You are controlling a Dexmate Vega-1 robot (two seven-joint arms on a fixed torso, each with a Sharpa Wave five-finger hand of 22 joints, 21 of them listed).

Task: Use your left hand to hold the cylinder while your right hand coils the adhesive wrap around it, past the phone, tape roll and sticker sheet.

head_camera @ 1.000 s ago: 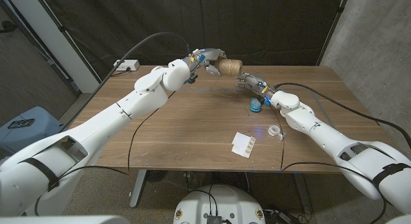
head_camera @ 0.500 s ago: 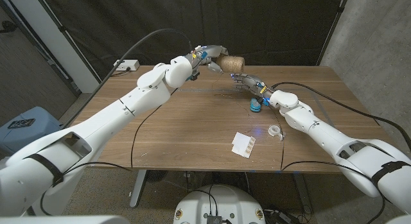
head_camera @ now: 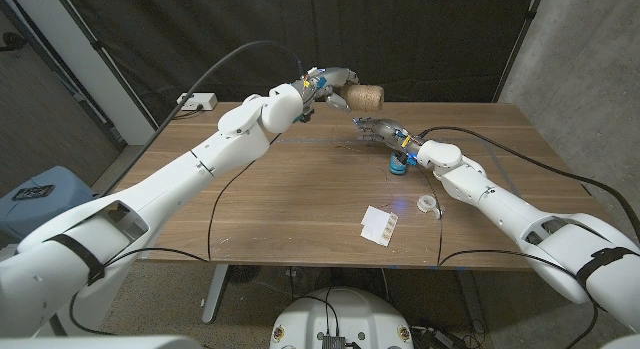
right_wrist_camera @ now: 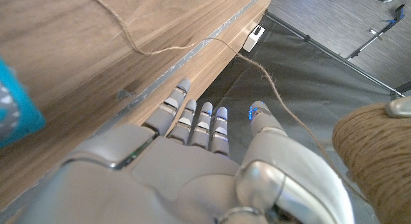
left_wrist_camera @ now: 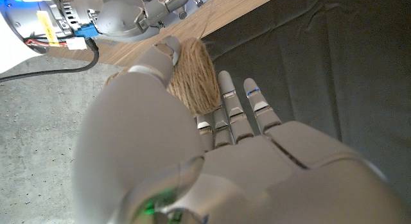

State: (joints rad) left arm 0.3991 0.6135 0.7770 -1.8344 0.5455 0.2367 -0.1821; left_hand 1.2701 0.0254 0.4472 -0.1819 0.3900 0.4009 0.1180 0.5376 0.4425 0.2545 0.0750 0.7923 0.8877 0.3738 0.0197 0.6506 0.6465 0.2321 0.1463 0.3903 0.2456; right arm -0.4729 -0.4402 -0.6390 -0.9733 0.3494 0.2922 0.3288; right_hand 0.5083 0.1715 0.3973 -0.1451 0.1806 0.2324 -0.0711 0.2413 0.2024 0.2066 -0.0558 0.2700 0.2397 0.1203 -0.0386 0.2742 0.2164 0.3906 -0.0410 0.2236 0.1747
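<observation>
My left hand (head_camera: pixel 328 82) holds the cylinder (head_camera: pixel 366 95), a spool wound with brown twine rather than adhesive wrap, in the air over the table's far edge. In the left wrist view the thumb lies on the cylinder (left_wrist_camera: pixel 196 73) and the fingers (left_wrist_camera: pixel 234 108) reach behind it. My right hand (head_camera: pixel 376 127) hovers just below and in front of the spool with its fingers stretched out. In the right wrist view a loose twine strand (right_wrist_camera: pixel 273 89) runs from the cylinder (right_wrist_camera: pixel 372 153) past the thumb of my right hand (right_wrist_camera: pixel 192 166) to the table, and I see no pinch on it.
A blue tape roll (head_camera: pixel 399 164) stands beside my right wrist. A clear tape roll (head_camera: pixel 430 202) and a white sticker sheet (head_camera: pixel 380 224) lie nearer the front of the wooden table (head_camera: pixel 290 199). A white box (head_camera: pixel 198 101) with a cable sits at the far left corner.
My left hand has lifted the cylinder a little higher and farther back. My right hand has slid slightly to the left, staying under the spool.
</observation>
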